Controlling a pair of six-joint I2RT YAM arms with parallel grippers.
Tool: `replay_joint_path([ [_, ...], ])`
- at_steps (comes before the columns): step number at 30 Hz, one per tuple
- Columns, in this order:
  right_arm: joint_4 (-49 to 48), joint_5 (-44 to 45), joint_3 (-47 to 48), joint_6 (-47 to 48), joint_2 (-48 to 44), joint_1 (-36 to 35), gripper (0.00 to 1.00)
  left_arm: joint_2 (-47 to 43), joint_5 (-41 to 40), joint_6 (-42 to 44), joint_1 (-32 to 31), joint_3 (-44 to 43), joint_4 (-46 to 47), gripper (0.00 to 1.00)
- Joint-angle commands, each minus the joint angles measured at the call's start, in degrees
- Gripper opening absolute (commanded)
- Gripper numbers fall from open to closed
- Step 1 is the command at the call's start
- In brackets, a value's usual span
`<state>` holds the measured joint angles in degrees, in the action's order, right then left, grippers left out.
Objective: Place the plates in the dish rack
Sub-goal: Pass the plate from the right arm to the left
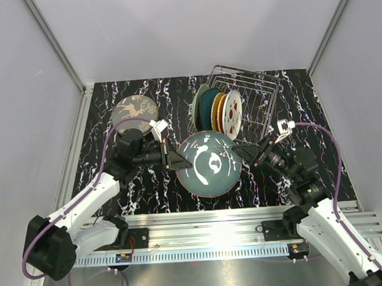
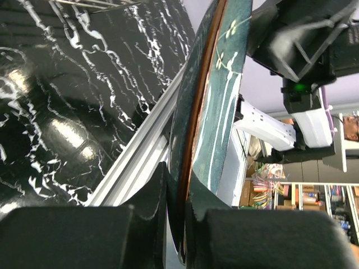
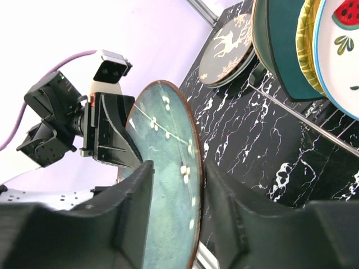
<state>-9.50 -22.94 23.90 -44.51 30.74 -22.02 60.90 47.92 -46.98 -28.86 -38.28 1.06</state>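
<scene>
At the left wrist, left fingers (image 2: 84, 235) visibly clamp the mint-green plate (image 2: 221, 112).

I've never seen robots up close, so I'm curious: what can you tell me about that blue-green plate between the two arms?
The blue-green plate is round, glossy and ceramic-looking, with a thin brown rim and a white flowering-sprig pattern. It is held in front of the dish rack, face turned toward the overhead camera. The left gripper pinches one edge; the right gripper straddles the opposite edge, though whether it squeezes is unclear.
</scene>
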Motion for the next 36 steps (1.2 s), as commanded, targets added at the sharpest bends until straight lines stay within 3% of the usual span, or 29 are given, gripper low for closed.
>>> replay_joint_path([
  [1,-1.1,2.4,1.8,1.5,-0.6,0.0,0.54,-3.1,-0.8,-2.8,0.9,-4.8,4.5,0.0],
  [11,5.5,6.3,4.3,3.6,-3.1,0.0,0.68,-4.5,-1.2,-7.9,3.4,-5.0,8.5,0.0],
  [18,9.1,9.3,5.5,5.4,-5.2,0.0,0.72,-4.7,-2.2,-10.3,3.9,-6.0,11.0,0.0],
  [23,19.7,18.5,9.1,7.9,-8.1,-0.1,0.76,-3.9,-2.9,-10.2,3.9,-8.6,9.8,0.0],
  [32,30.7,35.1,14.3,12.5,-13.6,0.0,0.78,-0.8,-14.7,0.9,3.4,-21.3,-8.3,0.0],
  [36,34.5,42.2,15.6,12.6,-15.0,0.0,0.78,3.9,-17.4,2.7,1.6,-26.9,-11.1,0.0],
])
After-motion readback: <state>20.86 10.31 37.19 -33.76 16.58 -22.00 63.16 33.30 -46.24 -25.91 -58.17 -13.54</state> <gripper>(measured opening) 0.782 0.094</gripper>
